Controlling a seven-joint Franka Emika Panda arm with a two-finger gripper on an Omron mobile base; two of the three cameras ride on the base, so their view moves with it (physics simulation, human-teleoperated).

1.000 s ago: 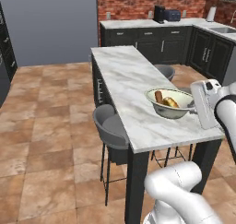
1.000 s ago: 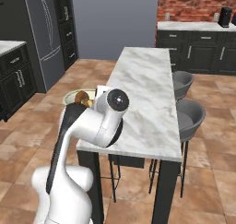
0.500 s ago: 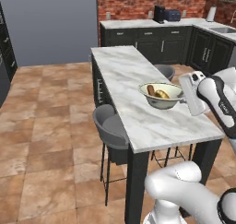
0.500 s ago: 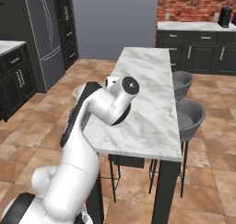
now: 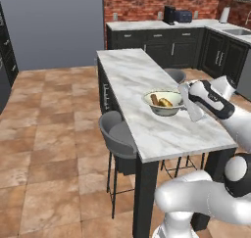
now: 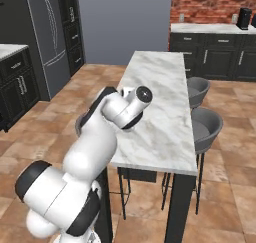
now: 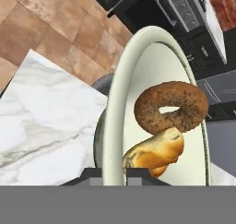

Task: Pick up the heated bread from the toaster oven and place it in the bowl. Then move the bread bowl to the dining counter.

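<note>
In the left base view we have the bowl point(image 5: 164, 103) over the dining counter point(image 5: 147, 85), toward the near end, with the gripper point(image 5: 185, 101) at its right rim.

In the right base view our arm hides the bowl.

In the hand view the fingertips point(image 7: 90, 173) pinch the near rim, clamped on it. The heated bread point(image 7: 153, 152) lies inside, touching the brown ring point(image 7: 171, 107). Released tilted, or too near the edge, we judge the bowl could tip and spill.
</note>
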